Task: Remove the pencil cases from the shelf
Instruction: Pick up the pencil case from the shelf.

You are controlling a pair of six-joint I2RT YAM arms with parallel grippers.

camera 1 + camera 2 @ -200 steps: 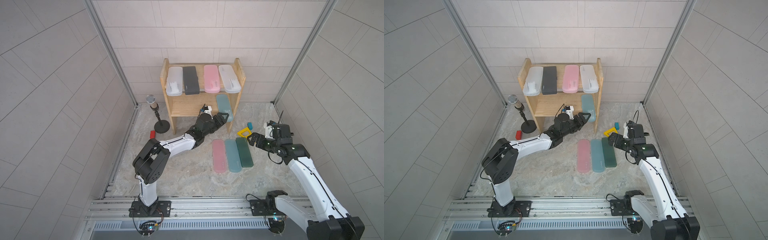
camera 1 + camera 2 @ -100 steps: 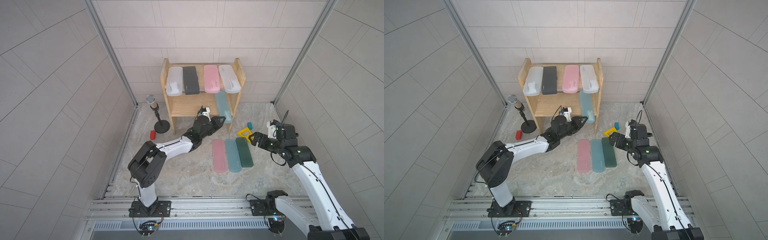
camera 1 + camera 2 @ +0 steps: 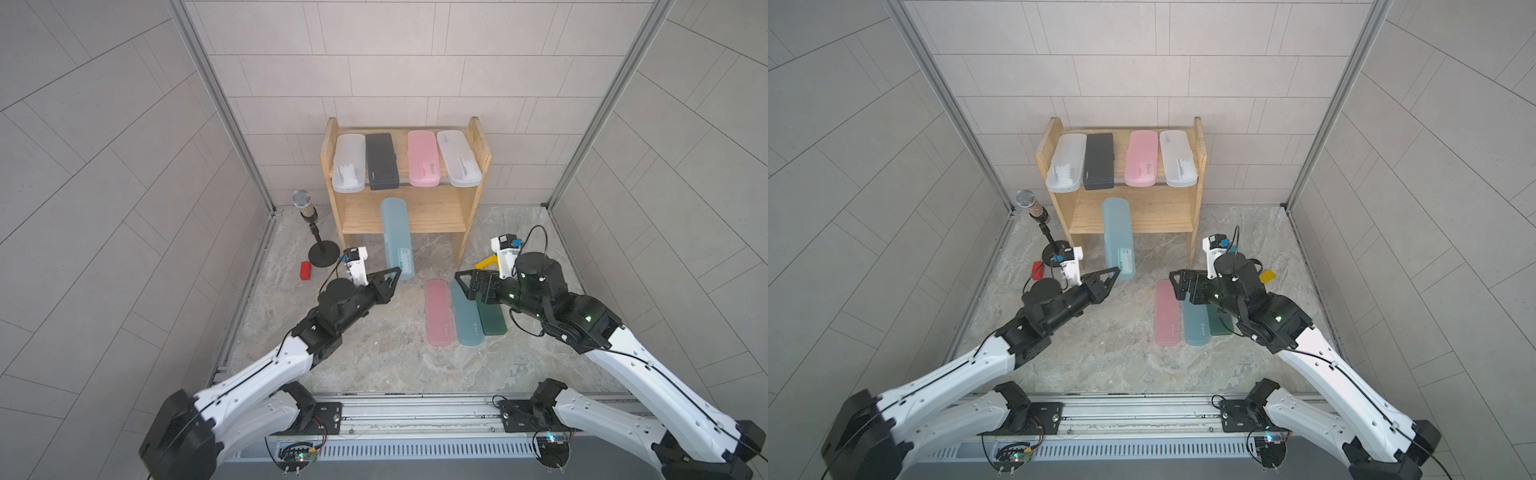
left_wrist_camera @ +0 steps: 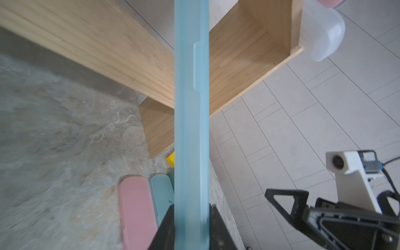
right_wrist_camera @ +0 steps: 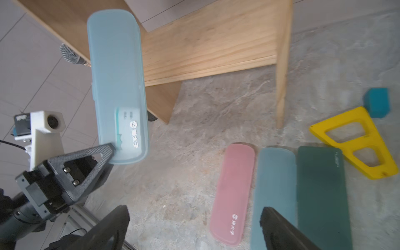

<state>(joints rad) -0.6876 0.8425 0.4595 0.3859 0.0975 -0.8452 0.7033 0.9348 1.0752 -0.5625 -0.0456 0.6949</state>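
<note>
**Floor**: stone-patterned work surface, walled in grey tile.

**Shelf**: two-tier pine rack at the back wall. Four pencil cases lie side by side on its upper tier, their near ends overhanging the front edge: left frosted case, black case, upper pink case, right frosted case.

**My left gripper**: clamped on the near end of the held teal case, one finger on each broad face. The case is carried in the air. In both top views its far end overlaps the lower tier; I cannot tell whether it touches the board.

**My right gripper**: jaws wide apart and empty, hovering above three cases already on the floor: floor pink case, floor teal case, dark green case, laid edge to edge.

**Handling, as I judge it:** the cases look hollow, light and rigid, with a smooth frosted skin that may slide between my pads. Held by one end, a case levers against the grip and could swing. Pinching lid against base should keep the clasp shut. On the upper tier, the overhanging end is the reachable hold.

**Minor items:** microphone on its stand, yellow frame, teal block, red block. None belongs to the task.
</note>
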